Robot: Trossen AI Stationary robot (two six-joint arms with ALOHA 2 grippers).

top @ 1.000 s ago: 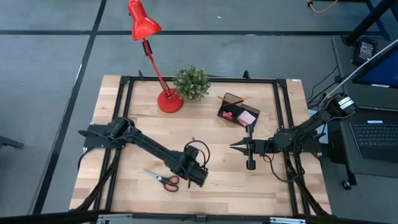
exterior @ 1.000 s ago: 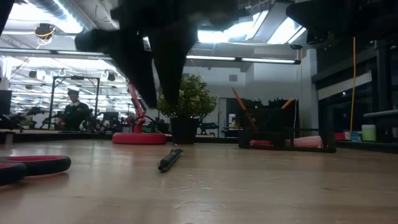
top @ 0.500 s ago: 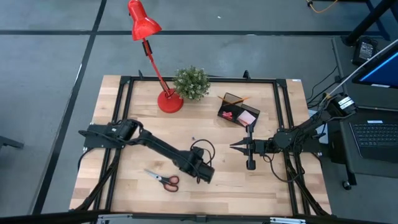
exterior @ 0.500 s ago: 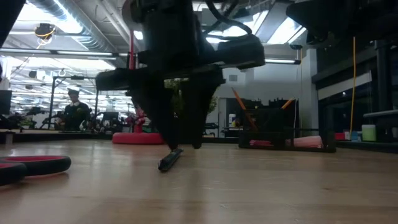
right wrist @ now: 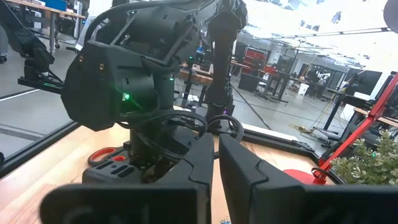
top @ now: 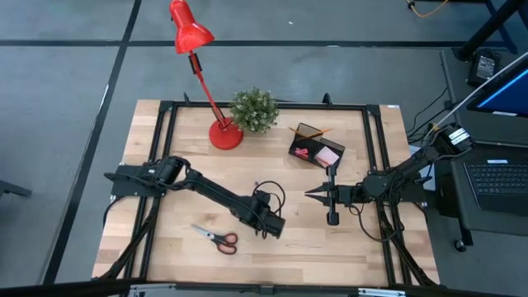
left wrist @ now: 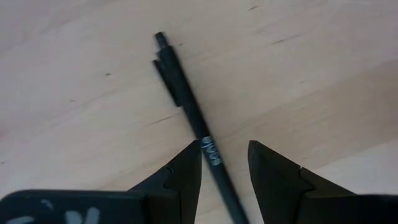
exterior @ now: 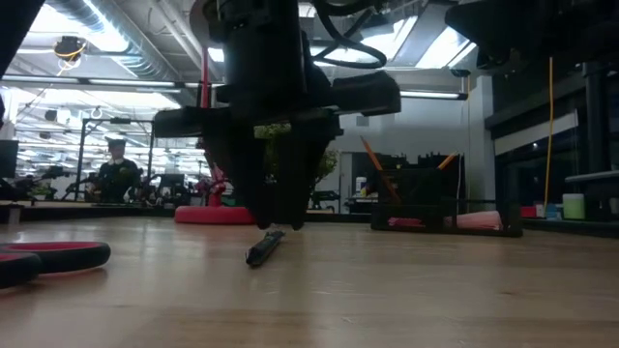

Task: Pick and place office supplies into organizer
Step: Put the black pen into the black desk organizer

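Hidden and cut-off parts

The thin black pen (left wrist: pixel 193 118) runs off the left wrist picture's edge; the red-handled scissors (exterior: pixel 44 259) are cut by the low view's edge, blades unseen.

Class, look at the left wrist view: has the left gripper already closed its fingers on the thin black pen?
No: the left gripper is open, its fingers either side of the thin black pen lying on the wooden table.

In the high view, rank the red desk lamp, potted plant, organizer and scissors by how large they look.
1. Red desk lamp, clearly largest, though its raised head sits nearer the camera.
2. Potted plant and organizer: too alike to rank.
3. Scissors, slimmest.
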